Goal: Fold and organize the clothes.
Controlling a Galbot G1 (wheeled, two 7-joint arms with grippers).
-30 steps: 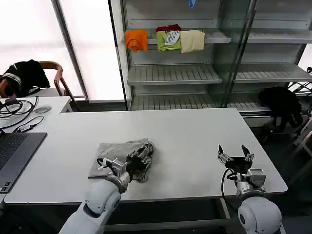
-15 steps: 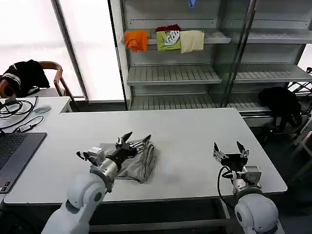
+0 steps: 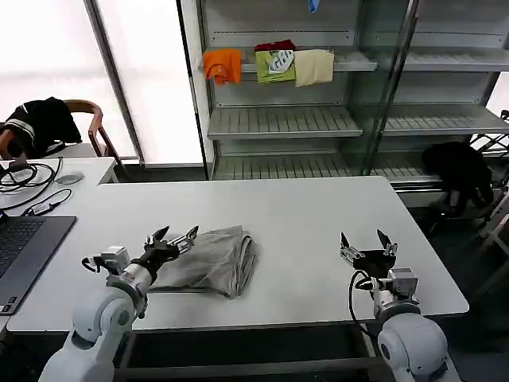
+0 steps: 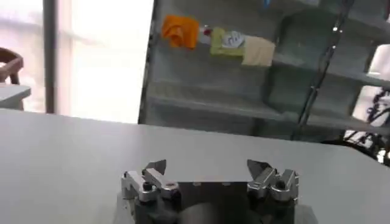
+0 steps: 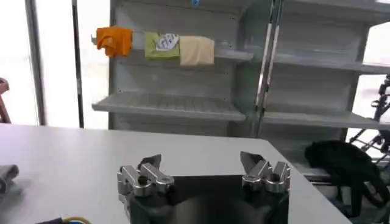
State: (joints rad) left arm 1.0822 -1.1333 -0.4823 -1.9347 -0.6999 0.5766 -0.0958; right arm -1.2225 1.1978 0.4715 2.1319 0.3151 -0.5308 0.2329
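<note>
A light grey shirt lies folded into a compact bundle on the white table, left of centre near the front edge; a corner of it shows in the right wrist view. My left gripper hovers open just at the bundle's left edge, holding nothing; in the left wrist view my left gripper has only bare table between its fingertips. My right gripper is open and empty over the table's front right, also in the right wrist view as my right gripper.
A laptop and cables lie on the table's left side. Behind stands a shelf unit with orange, green and cream garments. A black garment hangs at the right, a chair at the far left.
My left gripper has drawn back to the left from above the shirt bundle. The right gripper has shifted slightly left and away from the front edge.
</note>
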